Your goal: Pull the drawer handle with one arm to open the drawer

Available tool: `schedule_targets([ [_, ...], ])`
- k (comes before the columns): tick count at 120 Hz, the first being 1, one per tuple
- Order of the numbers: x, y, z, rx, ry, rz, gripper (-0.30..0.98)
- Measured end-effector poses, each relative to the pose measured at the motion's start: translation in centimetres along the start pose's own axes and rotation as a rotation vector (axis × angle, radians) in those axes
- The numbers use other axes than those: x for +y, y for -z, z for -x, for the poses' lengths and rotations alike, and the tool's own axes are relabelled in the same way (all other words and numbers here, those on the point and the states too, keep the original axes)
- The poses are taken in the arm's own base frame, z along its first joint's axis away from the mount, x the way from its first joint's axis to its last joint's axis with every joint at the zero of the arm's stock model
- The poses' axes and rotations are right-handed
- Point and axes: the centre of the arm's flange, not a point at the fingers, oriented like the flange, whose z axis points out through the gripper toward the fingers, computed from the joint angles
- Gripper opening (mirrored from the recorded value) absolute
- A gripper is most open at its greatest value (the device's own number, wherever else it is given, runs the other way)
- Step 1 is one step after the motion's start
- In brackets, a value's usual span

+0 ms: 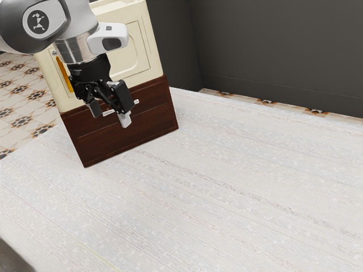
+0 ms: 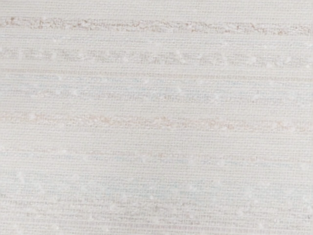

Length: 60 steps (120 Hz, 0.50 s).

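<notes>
Dark grey walls (image 1: 283, 51) in the exterior view, meeting behind a pale, woven-looking table (image 1: 227, 187), with patterned floor tiles (image 1: 17, 107) beyond its edges. Near the table's far edge, toward the exterior view's left, a cabinet (image 1: 150, 62) with a cream upper part, an orange upright strip (image 1: 64, 76) on its front, and a dark reddish-brown drawer (image 1: 142, 122) below. Drawer front apparently flush with the rest of the base, with no gap to be seen around it. Handle (image 1: 136, 102) small and whitish, set across the upper part of that brown front, partly hidden behind the gripper (image 1: 110, 113).

Arm (image 1: 31, 25) reaching in from the exterior view's upper left, with the hand pointing downward in front of the drawer. Fingers (image 1: 126, 119) spread well apart, gripping nothing visible. Cannot tell from here whether touching the handle or just short of it.

In the wrist view, the pale table surface, crossed by parallel stripes (image 2: 156, 24) in faint brown, grey and bluish tones, with fine weave and small white flecks between.
</notes>
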Motion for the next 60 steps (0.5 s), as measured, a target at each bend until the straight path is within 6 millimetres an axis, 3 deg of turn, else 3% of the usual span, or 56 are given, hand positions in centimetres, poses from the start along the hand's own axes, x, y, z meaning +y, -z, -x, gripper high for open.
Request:
schedule_targets([
  [32, 0.0, 0.0, 0.0, 0.001, 0.000, 0.001, 0.69],
  [36, 0.0, 1.3, 0.1, 0.024, 0.000, -0.001, 0.69],
  [43, 0.1, 6.3, 1.1, 0.115, -0.001, -0.008, 0.69],
  [49, 0.5, 9.1, 2.1, 0.163, -0.010, -0.011, 0.69],
  [55, 1.3, 10.4, 2.3, 0.185, -0.035, -0.017, 0.69],
  [60, 2.1, 10.0, 1.6, 0.183, -0.061, -0.033, 0.69],
])
